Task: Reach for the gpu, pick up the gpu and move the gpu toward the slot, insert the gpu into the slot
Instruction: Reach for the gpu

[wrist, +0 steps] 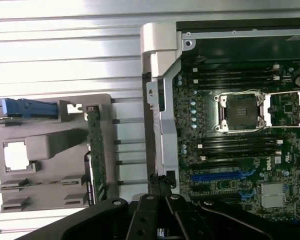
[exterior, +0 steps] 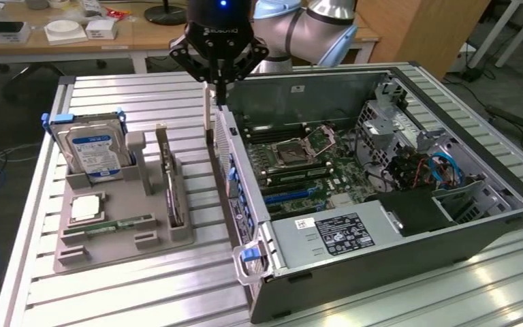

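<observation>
The gpu (exterior: 172, 194) stands on edge in a slot of the grey holder tray (exterior: 107, 248), its silver bracket end toward the back. In the wrist view the gpu (wrist: 95, 150) shows as a thin dark-green strip on the tray. My gripper (exterior: 218, 82) hangs shut and empty above the near-tray edge of the open computer case, apart from the card. Its black fingers (wrist: 151, 202) meet over the case's side wall. A blue slot (exterior: 289, 193) lies on the motherboard inside the case, and it also appears as the blue slot (wrist: 220, 176) in the wrist view.
On the tray are a blue-labelled hard drive (exterior: 93, 150), a square processor chip (exterior: 87, 206) and a small green memory stick (exterior: 116, 223). The open case (exterior: 398, 259) lies on a slatted metal table (exterior: 107, 300). A power supply (exterior: 343, 231) sits at the case's front.
</observation>
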Action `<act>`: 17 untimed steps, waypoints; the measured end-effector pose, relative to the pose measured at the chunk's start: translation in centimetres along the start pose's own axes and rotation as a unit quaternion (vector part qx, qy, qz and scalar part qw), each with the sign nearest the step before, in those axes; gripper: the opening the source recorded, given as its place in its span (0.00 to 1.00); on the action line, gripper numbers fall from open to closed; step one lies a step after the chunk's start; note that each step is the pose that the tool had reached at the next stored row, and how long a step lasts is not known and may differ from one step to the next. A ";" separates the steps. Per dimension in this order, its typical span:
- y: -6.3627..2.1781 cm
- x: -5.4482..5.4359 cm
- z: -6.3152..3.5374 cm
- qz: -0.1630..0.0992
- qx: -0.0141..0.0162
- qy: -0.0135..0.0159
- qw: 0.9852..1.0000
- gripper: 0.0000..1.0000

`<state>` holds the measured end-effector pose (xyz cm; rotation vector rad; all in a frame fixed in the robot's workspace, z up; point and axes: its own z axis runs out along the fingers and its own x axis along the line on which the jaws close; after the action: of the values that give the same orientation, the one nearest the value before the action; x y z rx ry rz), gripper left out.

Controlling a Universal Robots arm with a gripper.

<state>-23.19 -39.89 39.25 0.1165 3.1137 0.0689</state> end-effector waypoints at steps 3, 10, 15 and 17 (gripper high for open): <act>-0.07 1.0 -0.02 0.000 0.000 0.000 1.000 0.10; -0.23 3.2 -0.07 0.000 0.000 0.000 1.000 0.10; -0.35 4.7 -0.10 0.000 0.000 0.000 1.000 0.10; -0.40 5.4 -0.12 0.000 0.000 0.000 1.000 0.10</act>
<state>-28.57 -39.88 39.22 0.1166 3.1136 0.0689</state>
